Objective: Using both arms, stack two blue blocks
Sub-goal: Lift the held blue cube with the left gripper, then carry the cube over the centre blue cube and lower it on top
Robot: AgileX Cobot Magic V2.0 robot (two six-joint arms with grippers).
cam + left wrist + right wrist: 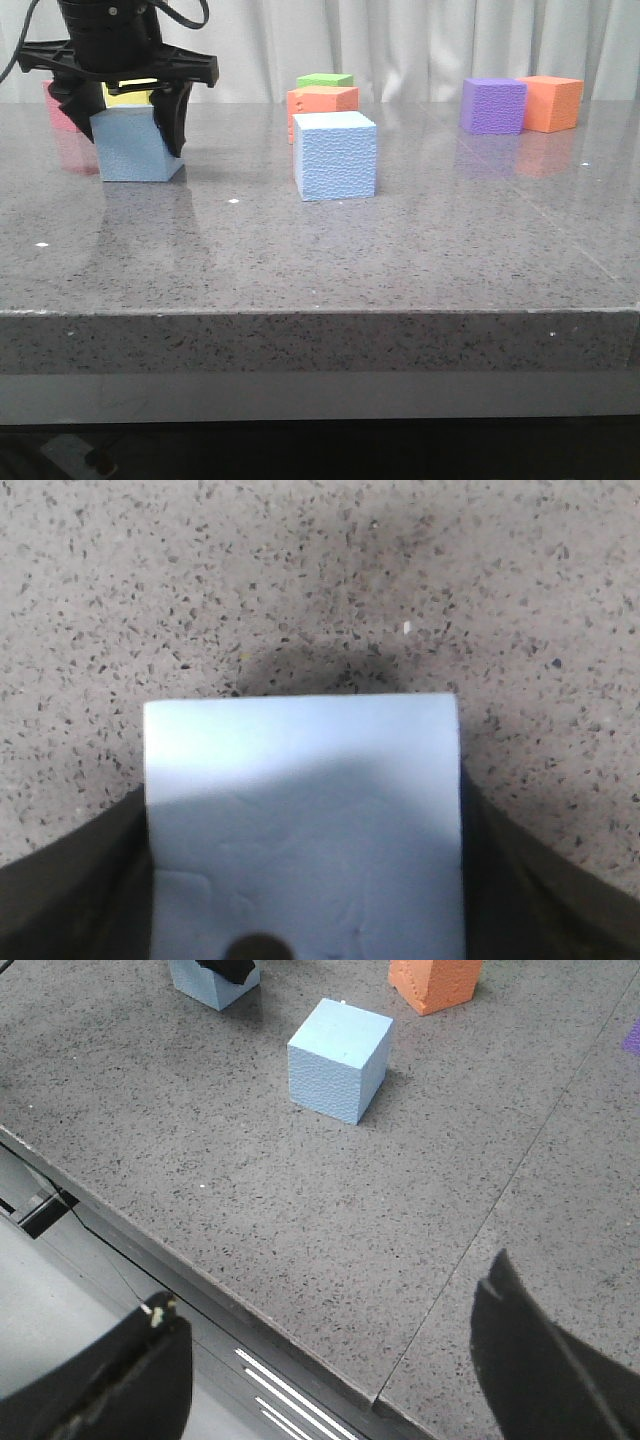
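One pale blue block point(135, 148) sits at the far left, slightly tilted and low on the table. My left gripper point(128, 120) is shut on it, one black finger against each side. The left wrist view shows that blue block point(300, 810) filling the gap of the left gripper point(305, 890). The other blue block point(335, 155) stands free near the middle, and appears in the right wrist view as the blue block point(338, 1060). My right gripper point(330, 1360) hangs open over the table's front edge, well short of that block and holding nothing. It is out of the front view.
Behind the middle block stand an orange cube point(322, 100) and a green cube point(325, 79). A purple cube point(492, 105) and another orange cube point(552, 103) sit at the back right. A pink cube point(60, 108) and a yellow cube point(130, 95) are behind the left gripper.
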